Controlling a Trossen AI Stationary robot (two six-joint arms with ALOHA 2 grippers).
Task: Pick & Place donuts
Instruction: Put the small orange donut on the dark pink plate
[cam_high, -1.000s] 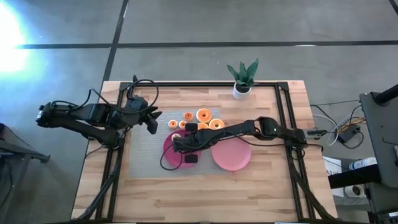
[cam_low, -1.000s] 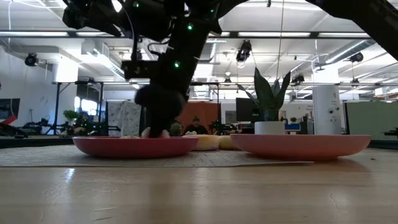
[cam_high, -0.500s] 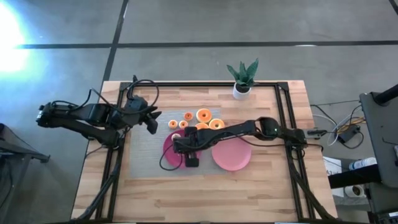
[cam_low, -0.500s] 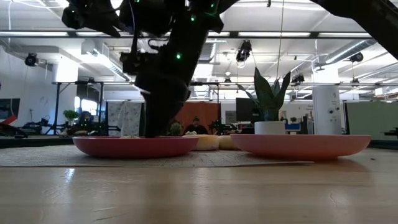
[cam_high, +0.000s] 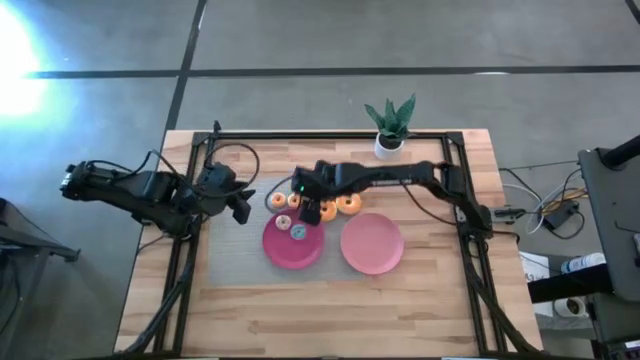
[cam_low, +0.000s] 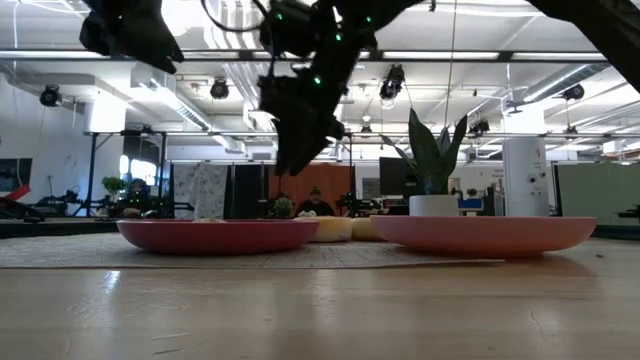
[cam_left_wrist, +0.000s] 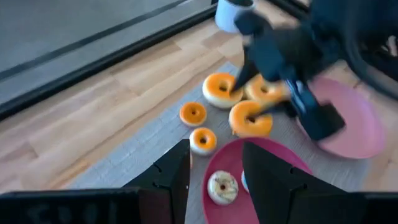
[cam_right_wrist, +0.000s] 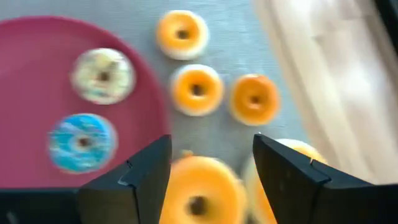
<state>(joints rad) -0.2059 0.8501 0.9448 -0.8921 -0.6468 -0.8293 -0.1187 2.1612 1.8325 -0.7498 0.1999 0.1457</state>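
Observation:
Several orange donuts lie on the grey mat (cam_high: 232, 250) just beyond the magenta plate (cam_high: 285, 255), among them small ones (cam_right_wrist: 196, 89) (cam_right_wrist: 254, 98) and a large one (cam_right_wrist: 198, 191). A whitish donut (cam_right_wrist: 102, 74) and a blue donut (cam_right_wrist: 82, 142) lie flat on the plate. My right gripper (cam_right_wrist: 211, 146) hangs open above the large donuts by the plate's far rim, touching nothing. My left gripper (cam_left_wrist: 214, 165) stands open at the mat's left side (cam_high: 244, 207), with nothing between its fingers.
A lighter pink plate (cam_high: 372, 243) rests on the table to the right of the magenta one. A potted plant (cam_high: 389, 125) stands at the far edge. Black frame rails (cam_high: 455, 170) run along the table's sides. Bare wood lies in front of the plates.
My right gripper has risen off the magenta plate and swung toward the table's far edge, over the donuts on the mat. The blue donut now shows lying on the plate where the gripper stood.

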